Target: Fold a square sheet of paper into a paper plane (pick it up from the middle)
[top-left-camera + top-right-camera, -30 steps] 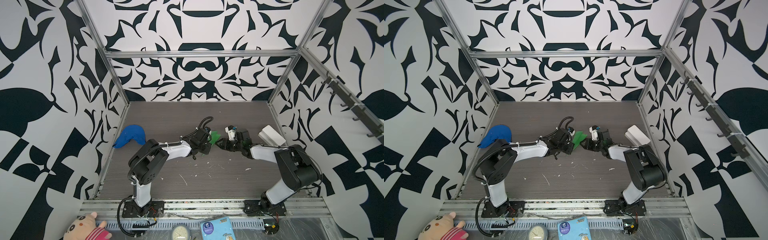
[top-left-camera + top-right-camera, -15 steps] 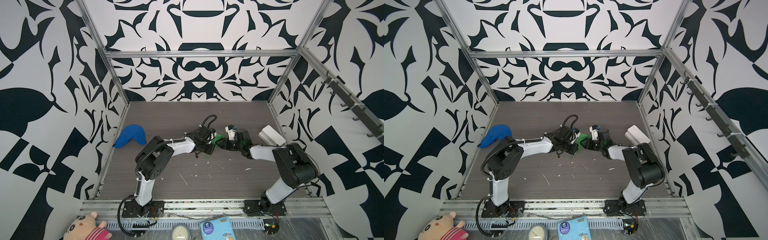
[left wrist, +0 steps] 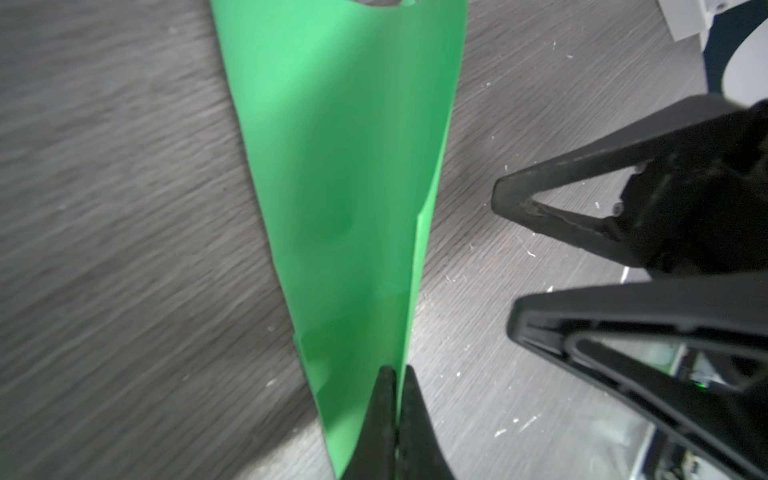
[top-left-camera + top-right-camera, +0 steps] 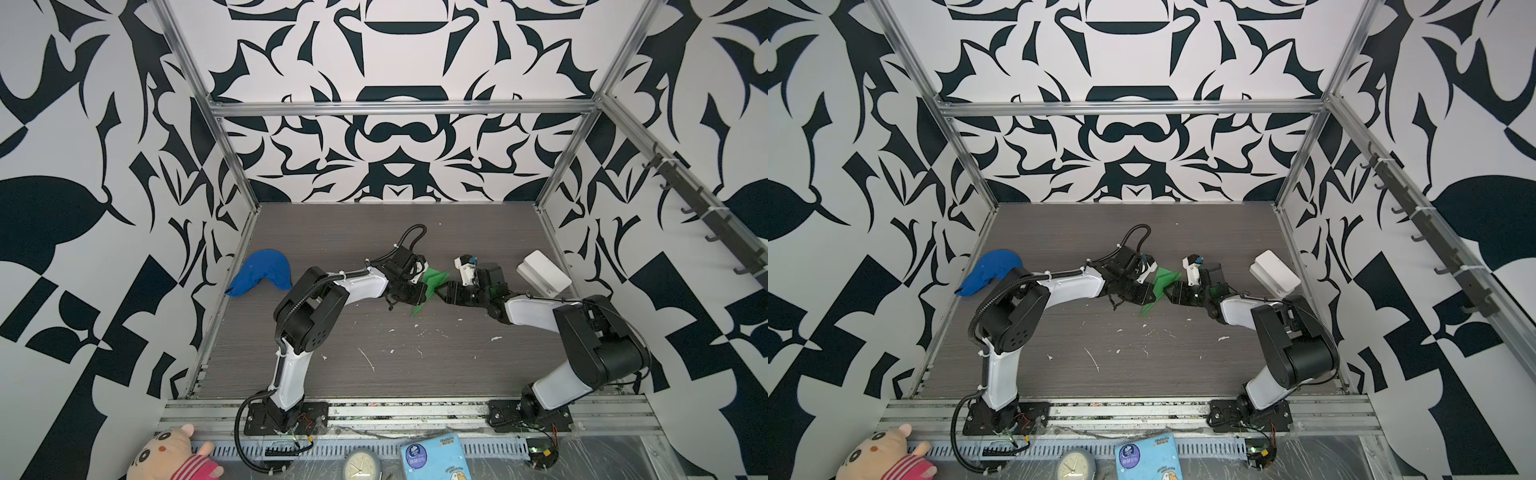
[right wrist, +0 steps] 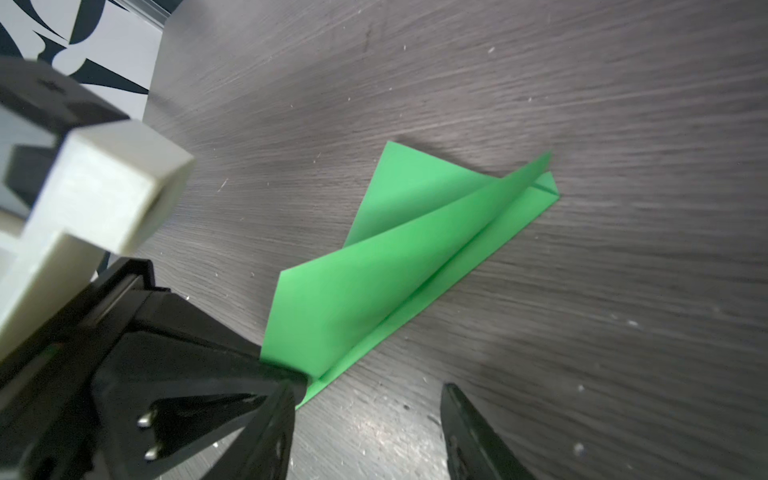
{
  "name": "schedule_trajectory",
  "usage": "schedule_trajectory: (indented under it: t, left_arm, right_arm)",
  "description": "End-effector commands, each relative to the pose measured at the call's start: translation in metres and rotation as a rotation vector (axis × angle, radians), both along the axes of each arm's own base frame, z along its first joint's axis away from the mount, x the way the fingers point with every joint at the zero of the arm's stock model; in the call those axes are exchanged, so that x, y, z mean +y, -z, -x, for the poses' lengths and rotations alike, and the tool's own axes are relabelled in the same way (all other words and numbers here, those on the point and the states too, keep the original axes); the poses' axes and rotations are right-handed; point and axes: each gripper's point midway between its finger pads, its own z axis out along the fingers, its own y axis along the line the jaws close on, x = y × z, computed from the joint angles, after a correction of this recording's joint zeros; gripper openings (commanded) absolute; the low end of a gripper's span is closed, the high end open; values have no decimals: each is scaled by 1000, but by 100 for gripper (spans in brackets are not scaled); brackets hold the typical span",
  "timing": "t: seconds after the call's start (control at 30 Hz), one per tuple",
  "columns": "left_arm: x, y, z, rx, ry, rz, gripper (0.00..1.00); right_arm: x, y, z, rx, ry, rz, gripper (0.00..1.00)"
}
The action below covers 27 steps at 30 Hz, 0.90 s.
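Observation:
The bright green paper plane (image 4: 432, 279) (image 4: 1165, 277), a narrow pointed fold with lengthwise creases, sits at the table's middle between both grippers. My left gripper (image 3: 397, 374) is shut on one long edge of it near its narrow end, seen also in both top views (image 4: 423, 291) (image 4: 1152, 291). In the right wrist view the plane (image 5: 374, 282) lies along the table with one flap lifted. My right gripper (image 5: 370, 395) stands open just beside that pinched end, with only bare table between its fingers. From the left wrist view it (image 3: 505, 262) is apart from the paper (image 3: 345, 166).
A blue cloth cap (image 4: 259, 272) lies at the left wall. A white box (image 4: 543, 274) stands by the right wall. Small white scraps (image 4: 422, 332) dot the dark wooden table (image 4: 374, 374). A plush toy, clock and blue packet lie beyond the front rail.
The right gripper's jaws have spread and no longer hold the paper. The left arm has swung the paper down so it lies along the table.

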Motion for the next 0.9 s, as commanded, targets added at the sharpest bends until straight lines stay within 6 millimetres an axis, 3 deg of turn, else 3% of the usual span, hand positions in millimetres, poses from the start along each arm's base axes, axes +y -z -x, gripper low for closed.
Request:
schedule_trajectory:
  t: [0.0, 0.17, 0.4, 0.87]
  left_arm:
    - [-1, 3, 4, 79, -11, 27, 5]
    - [-2, 0, 3, 137, -17, 76, 5]
    - [-5, 10, 6, 200, -1, 48, 5]
    - [-5, 13, 3, 211, -39, 50, 5]
  right_arm:
    - [3, -10, -13, -28, -11, 5, 60]
    - [7, -6, -17, -5, -32, 10, 60]
    - [5, -6, -22, -17, -29, 36, 60]
    - [5, 9, -26, 47, -32, 66, 60]
